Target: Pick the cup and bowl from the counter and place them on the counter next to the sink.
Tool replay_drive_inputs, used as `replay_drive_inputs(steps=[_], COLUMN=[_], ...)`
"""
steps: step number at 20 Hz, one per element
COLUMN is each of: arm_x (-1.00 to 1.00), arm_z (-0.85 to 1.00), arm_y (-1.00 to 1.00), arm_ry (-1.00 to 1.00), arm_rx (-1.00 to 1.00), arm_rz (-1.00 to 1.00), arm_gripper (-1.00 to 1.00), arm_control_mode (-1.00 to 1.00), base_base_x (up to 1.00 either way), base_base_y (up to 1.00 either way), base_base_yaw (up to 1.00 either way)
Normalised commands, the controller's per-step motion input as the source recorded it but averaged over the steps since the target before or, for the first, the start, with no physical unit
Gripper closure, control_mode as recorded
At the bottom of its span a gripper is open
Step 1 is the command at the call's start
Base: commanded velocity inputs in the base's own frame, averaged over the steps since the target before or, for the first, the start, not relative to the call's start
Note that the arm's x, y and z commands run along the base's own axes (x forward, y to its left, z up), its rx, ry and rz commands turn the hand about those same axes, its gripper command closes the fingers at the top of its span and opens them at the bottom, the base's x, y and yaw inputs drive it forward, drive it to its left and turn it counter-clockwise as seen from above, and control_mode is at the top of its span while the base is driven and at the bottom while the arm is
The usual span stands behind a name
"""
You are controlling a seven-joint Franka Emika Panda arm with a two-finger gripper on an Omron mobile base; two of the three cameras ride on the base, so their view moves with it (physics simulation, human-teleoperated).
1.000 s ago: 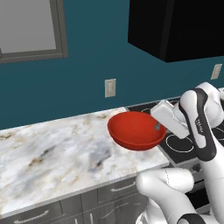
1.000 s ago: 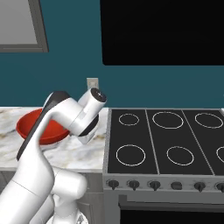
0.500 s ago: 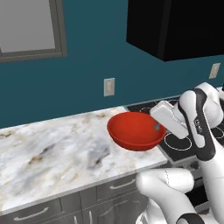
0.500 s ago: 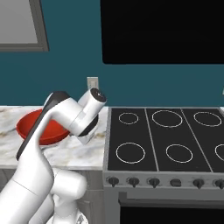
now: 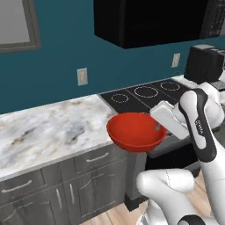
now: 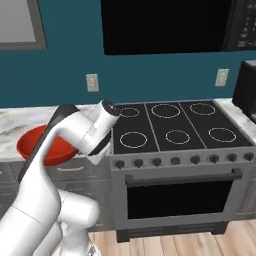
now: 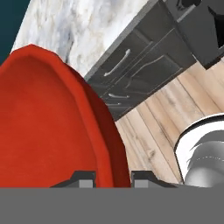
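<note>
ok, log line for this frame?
phase: carry | held: bowl, jaws pinching its rim | bowl position: off the counter edge, over cabinet fronts | stovetop: bare

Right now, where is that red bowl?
The red bowl hangs in the air, its rim pinched by the fingers, out past the marble counter's front edge, left of the stovetop.

No readable text, label, brand, number or sign on anything.

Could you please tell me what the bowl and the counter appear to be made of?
The bowl: probably plastic or glazed ceramic, judging by its uniform red, smooth, slightly glossy surface. The counter: looks like polished marble, white with grey and brown veining, though a laminate imitation cannot be ruled out.
</note>
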Motion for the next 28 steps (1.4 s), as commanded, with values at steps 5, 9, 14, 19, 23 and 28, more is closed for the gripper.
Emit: replay_drive_inputs(steps=[5, 9, 14, 19, 23, 28], arm_x=[0.00, 0.00, 0.00, 0.00, 0.00, 0.00], arm_z=[0.00, 0.00, 0.00, 0.00, 0.00, 0.00], arm_y=[0.00, 0.00, 0.00, 0.00, 0.00, 0.00], arm_ry=[0.00, 0.00, 0.00, 0.00, 0.00, 0.00], arm_rx=[0.00, 0.00, 0.00, 0.00, 0.00, 0.00], arm_rz=[0.00, 0.00, 0.00, 0.00, 0.00, 0.00], arm_gripper=[1.00, 1.00, 1.00, 1.00, 1.00, 1.00], arm_control_mode=[1.00, 1.00, 1.00, 1.00, 1.00, 1.00], base_base_x=[0.09, 0.09, 0.10, 0.12, 0.13, 0.17], base_base_y=[0.00, 0.00, 0.00, 0.00, 0.00, 0.00], base_base_yaw=[-0.78, -0.92, -0.92, -0.91, -0.90, -0.86])
